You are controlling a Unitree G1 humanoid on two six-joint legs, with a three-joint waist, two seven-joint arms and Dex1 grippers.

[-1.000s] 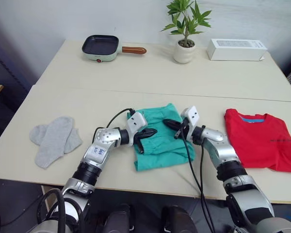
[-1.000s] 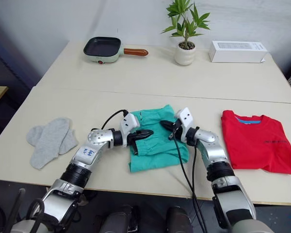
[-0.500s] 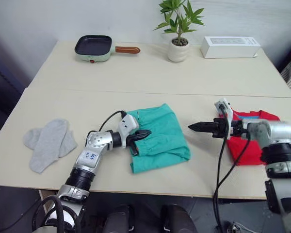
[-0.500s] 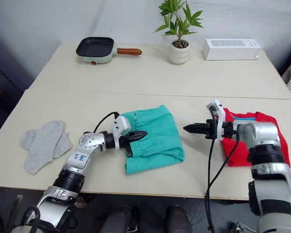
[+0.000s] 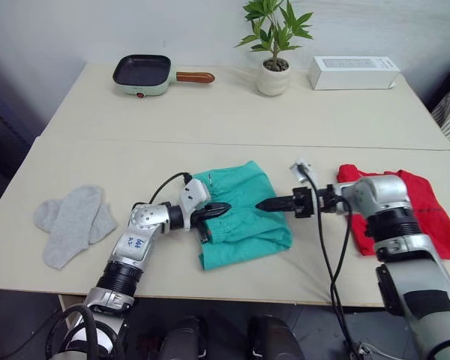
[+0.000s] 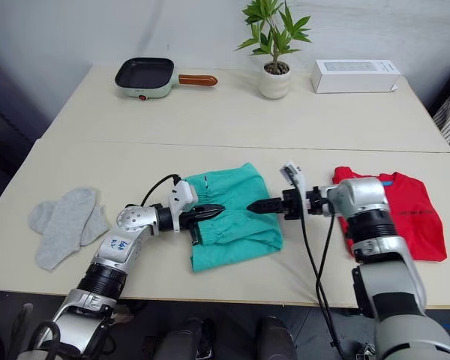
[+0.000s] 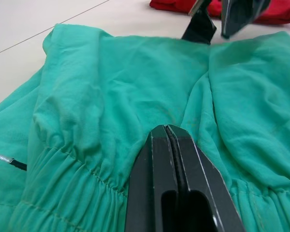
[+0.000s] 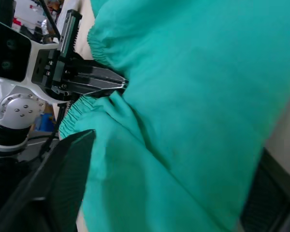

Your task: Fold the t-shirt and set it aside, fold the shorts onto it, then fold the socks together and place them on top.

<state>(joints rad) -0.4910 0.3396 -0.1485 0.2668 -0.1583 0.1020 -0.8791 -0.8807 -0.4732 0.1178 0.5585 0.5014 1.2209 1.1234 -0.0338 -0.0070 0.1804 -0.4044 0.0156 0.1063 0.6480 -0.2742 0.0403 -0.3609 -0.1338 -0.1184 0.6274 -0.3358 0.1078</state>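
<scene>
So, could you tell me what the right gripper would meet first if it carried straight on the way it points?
Probably the shorts: the right gripper, open, points across them toward the left gripper.

Green frying pan (image 5: 142,73); potted plant (image 5: 274,46); white box (image 5: 352,73); beige table (image 5: 210,127)

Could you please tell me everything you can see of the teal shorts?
The teal-green soft fabric shorts lie rumpled and folded on the beige table, between grey socks and red t-shirt. The gathered elastic waistband faces the left pincer, shut at that edge. The right pincer reaches over the opposite side.
</scene>
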